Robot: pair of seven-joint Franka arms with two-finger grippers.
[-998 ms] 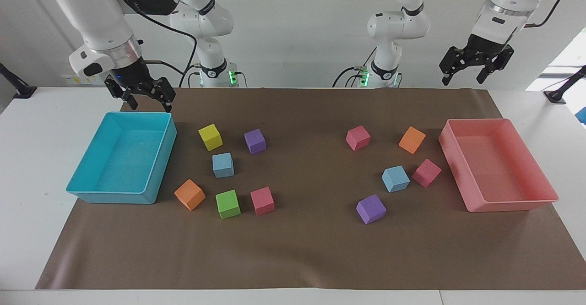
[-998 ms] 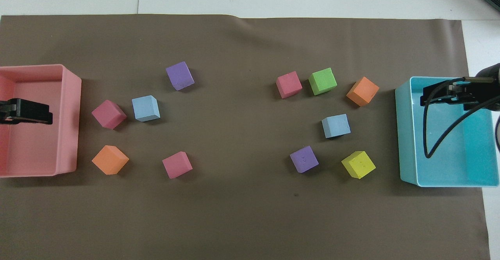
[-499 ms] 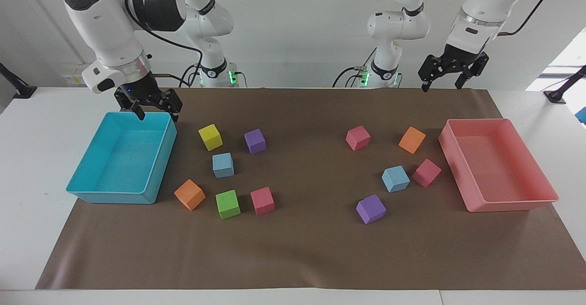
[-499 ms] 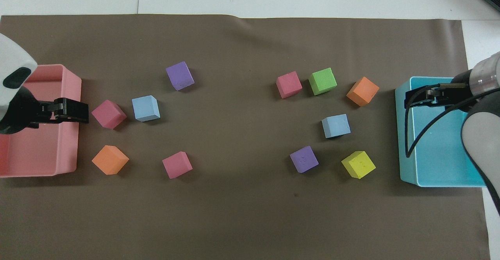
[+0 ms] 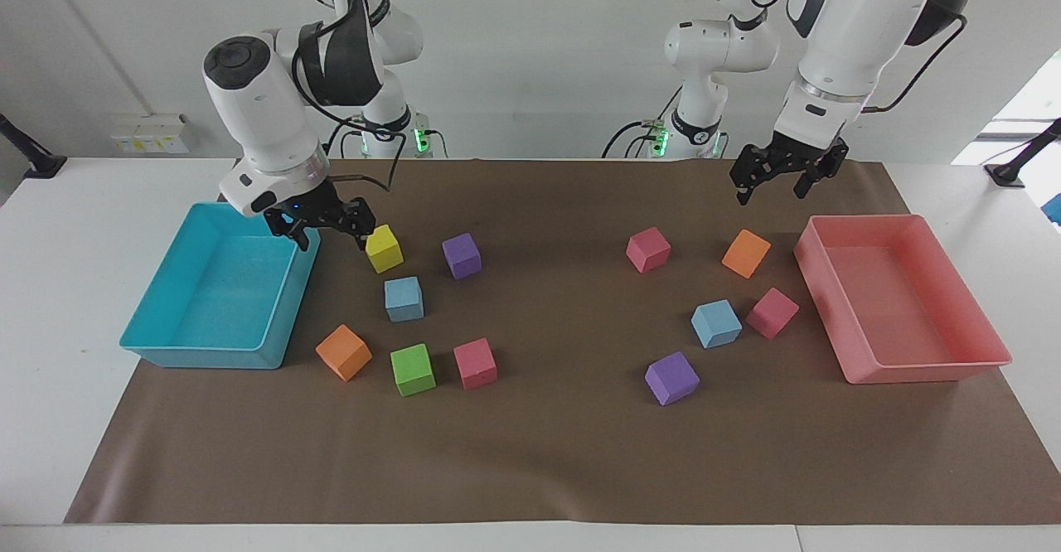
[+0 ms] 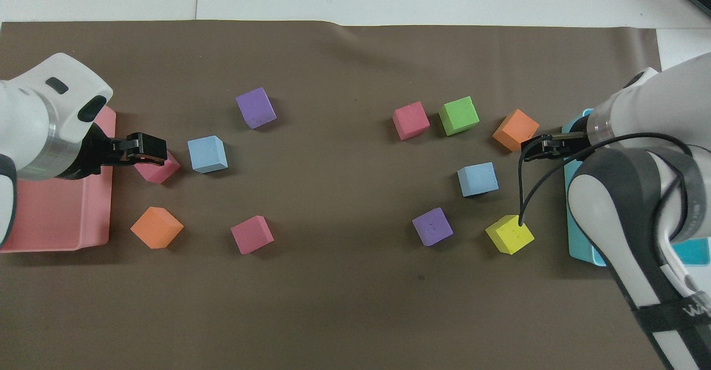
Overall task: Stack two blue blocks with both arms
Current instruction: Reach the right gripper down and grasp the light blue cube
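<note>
Two light-blue blocks lie on the brown mat. One (image 5: 404, 298) (image 6: 477, 179) is toward the right arm's end, among other cubes. The other (image 5: 716, 323) (image 6: 207, 154) is toward the left arm's end, beside a pink cube (image 5: 772, 312). My right gripper (image 5: 330, 237) (image 6: 536, 149) is open and empty, raised well above the mat between the turquoise tray and the yellow cube (image 5: 381, 248). My left gripper (image 5: 771, 191) (image 6: 150, 150) is open and empty, raised; from overhead it covers part of that pink cube.
A turquoise tray (image 5: 166, 345) stands at the right arm's end and a pink tray (image 5: 920, 365) at the left arm's end. Purple (image 5: 462, 255), orange (image 5: 343, 352), green (image 5: 413, 369) and pink (image 5: 475, 363) cubes surround one blue block; purple (image 5: 671, 378), orange (image 5: 746, 253) and pink (image 5: 648, 249) cubes the other.
Both grippers have come down and moved inward from over their trays toward the cubes. No cube has moved.
</note>
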